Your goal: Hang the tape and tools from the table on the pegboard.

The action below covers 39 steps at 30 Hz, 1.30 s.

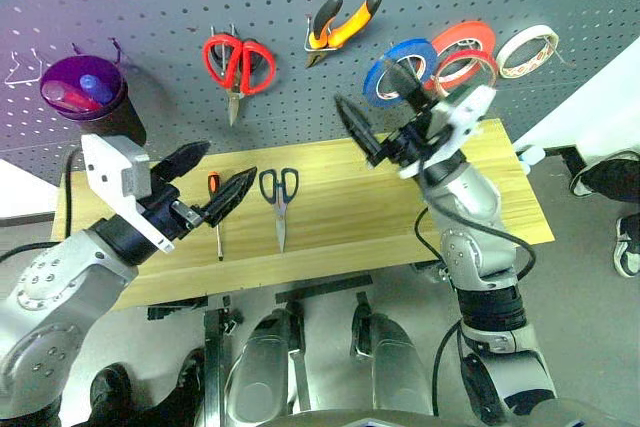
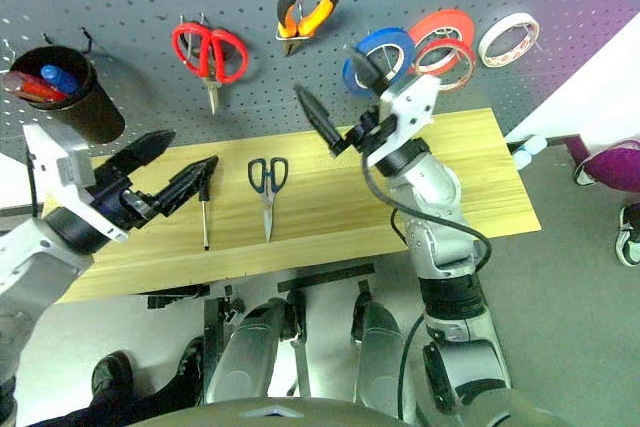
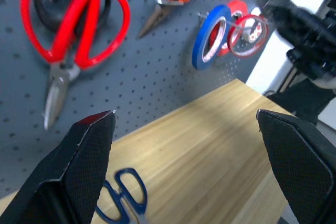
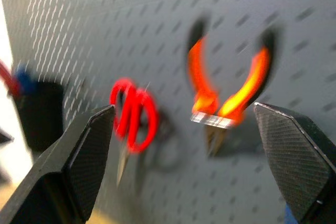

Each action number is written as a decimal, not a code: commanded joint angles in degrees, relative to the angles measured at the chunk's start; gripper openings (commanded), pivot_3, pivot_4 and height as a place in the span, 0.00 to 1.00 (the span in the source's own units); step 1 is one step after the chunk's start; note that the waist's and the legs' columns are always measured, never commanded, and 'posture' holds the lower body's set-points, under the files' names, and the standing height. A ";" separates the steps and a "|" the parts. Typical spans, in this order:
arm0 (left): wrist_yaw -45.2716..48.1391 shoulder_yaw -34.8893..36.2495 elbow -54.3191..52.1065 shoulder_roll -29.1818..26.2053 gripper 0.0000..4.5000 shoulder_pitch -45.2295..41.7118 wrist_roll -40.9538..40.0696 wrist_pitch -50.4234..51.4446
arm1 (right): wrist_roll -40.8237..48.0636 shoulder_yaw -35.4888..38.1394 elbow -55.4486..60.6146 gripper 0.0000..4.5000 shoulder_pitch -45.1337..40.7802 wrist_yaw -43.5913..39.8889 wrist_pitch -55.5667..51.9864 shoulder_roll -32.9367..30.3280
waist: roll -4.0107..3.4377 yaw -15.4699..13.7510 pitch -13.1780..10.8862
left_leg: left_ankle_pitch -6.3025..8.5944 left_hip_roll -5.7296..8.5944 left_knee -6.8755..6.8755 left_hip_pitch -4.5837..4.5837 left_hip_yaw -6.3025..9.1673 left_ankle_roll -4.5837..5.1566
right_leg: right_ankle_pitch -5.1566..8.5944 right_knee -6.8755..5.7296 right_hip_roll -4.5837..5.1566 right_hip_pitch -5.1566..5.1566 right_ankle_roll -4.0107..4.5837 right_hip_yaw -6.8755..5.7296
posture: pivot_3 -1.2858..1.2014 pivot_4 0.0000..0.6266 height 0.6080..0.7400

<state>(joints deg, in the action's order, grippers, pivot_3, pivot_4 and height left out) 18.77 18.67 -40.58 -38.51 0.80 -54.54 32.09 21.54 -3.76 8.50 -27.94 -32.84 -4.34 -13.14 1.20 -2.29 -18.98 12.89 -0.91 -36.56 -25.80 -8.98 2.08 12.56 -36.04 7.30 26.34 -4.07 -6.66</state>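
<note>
On your tabletop [image 1: 470,197]: one screwdriver [image 1: 216,217], slim, dark handle with an orange end, lying with its long axis running from the pegboard side toward the near edge, orange end toward the board and tip toward you. Just beside it, apart from it: one pair of scissors [image 1: 279,199] with dark blue-black handles, same lie, finger loops toward the board, blades pointing at the near edge. On your pegboard [image 1: 150,7], dark grey and holed: pliers [image 1: 340,25] with orange-and-black handles, hung tilted, handles up and nose down. Also hung: the thin tape [image 1: 468,69], pale red rim with a see-through middle, set between the blue roll [image 1: 397,69] and the white-rimmed roll [image 1: 527,50], overlapping the solid red roll [image 1: 462,39]. Other items on the board: red-handled scissors [image 1: 238,65], blades down, and a dark cup [image 1: 88,95] of pens at the left. Your left pincer [image 1: 212,179] stands wide and empty over the screwdriver's handle end, partly covering it. Your right pincer [image 1: 385,112] stands wide and empty, raised in front of the blue roll, fingers aimed at the board.
</note>
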 commanded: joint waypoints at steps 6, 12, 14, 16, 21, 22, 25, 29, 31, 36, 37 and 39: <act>6.63 -6.26 9.17 5.62 1.00 -1.39 11.25 -7.45 | 8.58 3.30 1.81 0.99 -1.09 -9.71 -16.35 -11.21 | 0.09 0.05 0.58 | 0.12 -0.03 -0.40 -0.20 0.07 0.16 | -0.01 -0.03 0.06 -0.03 -0.01 -0.11 | 0.54 0.33 0.87; 8.47 -10.47 17.26 9.43 1.00 -5.08 17.35 -9.57 | 12.55 5.76 3.91 0.99 -2.45 -13.62 -25.57 -18.66 | 0.12 0.21 1.06 | 0.10 -0.04 -0.61 -0.31 0.11 0.41 | -0.06 -0.05 0.21 -0.03 -0.05 -0.20 | 0.51 0.33 0.87; 9.04 -12.44 20.48 10.83 1.00 -6.83 20.32 -10.84 | 13.93 5.90 4.55 0.99 -3.15 -16.24 -28.79 -22.24 | 0.08 0.19 1.31 | 0.12 -0.03 -0.70 -0.36 0.12 0.51 | -0.09 -0.06 0.22 -0.03 -0.10 -0.25 | 0.50 0.31 0.87; 10.04 -13.82 22.84 11.73 1.00 -8.25 22.58 -12.06 | 13.43 5.85 3.96 0.99 -4.15 -17.11 -29.63 -24.16 | 0.15 0.30 1.65 | 0.15 -0.03 -0.84 -0.47 0.18 0.58 | -0.12 -0.07 0.24 -0.04 -0.15 -0.32 | 0.50 0.30 0.87; 12.24 -14.45 26.92 13.67 1.00 -11.70 24.49 -14.11 | 12.44 6.03 2.07 0.99 -5.32 -16.46 -28.84 -23.01 | 0.19 1.53 2.79 | 0.34 -0.04 -1.36 -0.66 0.32 0.89 | -0.21 -0.08 0.24 -0.20 -0.30 -0.47 | 0.50 0.23 0.87; 12.62 -14.24 27.54 13.79 1.00 -12.85 24.48 -14.09 | 11.60 5.65 2.53 0.99 -4.76 -15.98 -27.23 -22.05 | 0.20 1.70 3.16 | 0.35 -0.03 -1.43 -0.66 0.33 0.91 | -0.25 -0.07 0.25 -0.27 -0.37 -0.51 | 0.50 0.21 0.87; 13.28 -14.24 30.32 14.03 1.00 -15.12 25.51 -14.42 | 10.67 4.66 2.35 0.99 -4.17 -16.47 -25.83 -20.67 | 0.19 2.08 4.85 | 0.39 0.01 -1.58 -0.70 0.31 0.97 | -0.35 -0.04 0.21 -0.34 -0.52 -0.51 | 0.49 0.15 0.87; 13.64 -14.76 33.22 13.53 1.00 -16.22 28.29 -14.76 | 9.70 5.36 -0.01 0.99 -5.98 -17.24 -24.45 -20.65 | 0.11 2.82 7.12 | 0.44 0.05 -1.61 -0.59 0.29 1.03 | -0.39 0.03 0.19 -0.53 -0.57 -0.52 | 0.49 0.11 0.87; 13.52 -14.29 33.07 13.53 1.00 -16.01 28.47 -14.10 | 10.33 6.09 -1.11 0.99 -6.67 -18.25 -24.92 -21.32 | 0.14 3.32 7.64 | 0.51 0.04 -1.64 -0.48 0.30 0.99 | -0.39 0.04 0.19 -0.65 -0.57 -0.53 | 0.49 0.12 0.87; 10.91 -14.25 33.07 12.96 1.00 -14.29 30.90 -10.67 | 11.91 6.89 -0.36 0.99 -6.25 -21.24 -26.45 -23.46 | 0.04 3.54 7.90 | 0.62 0.04 -1.69 -0.14 0.30 0.98 | -0.42 0.04 0.27 -0.92 -0.54 -0.49 | 0.48 0.18 0.87; 10.46 -13.99 32.39 13.25 1.00 -13.91 30.48 -9.65 | 13.47 7.61 0.22 0.99 -6.29 -21.78 -27.79 -23.70 | 0.04 3.54 7.90 | 0.64 0.03 -1.68 -0.10 0.30 1.01 | -0.41 0.04 0.32 -0.94 -0.54 -0.46 | 0.48 0.19 0.87; 9.14 -13.71 31.17 13.62 1.00 -13.23 29.85 -6.81 | 15.55 8.57 0.68 0.99 -6.56 -22.59 -30.03 -24.42 | 0.04 3.52 7.90 | 0.64 0.02 -1.68 -0.10 0.31 1.01 | -0.41 0.03 0.35 -0.93 -0.54 -0.45 | 0.48 0.21 0.87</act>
<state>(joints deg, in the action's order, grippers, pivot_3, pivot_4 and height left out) 29.09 3.72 -6.72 -24.89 -12.78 -24.31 23.64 34.53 2.06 6.65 -33.32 -54.53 -33.21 -36.49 1.24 1.22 -11.08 13.53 -0.89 -38.25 -25.90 -8.67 3.10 12.15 -36.01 7.67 25.41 -4.60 -7.11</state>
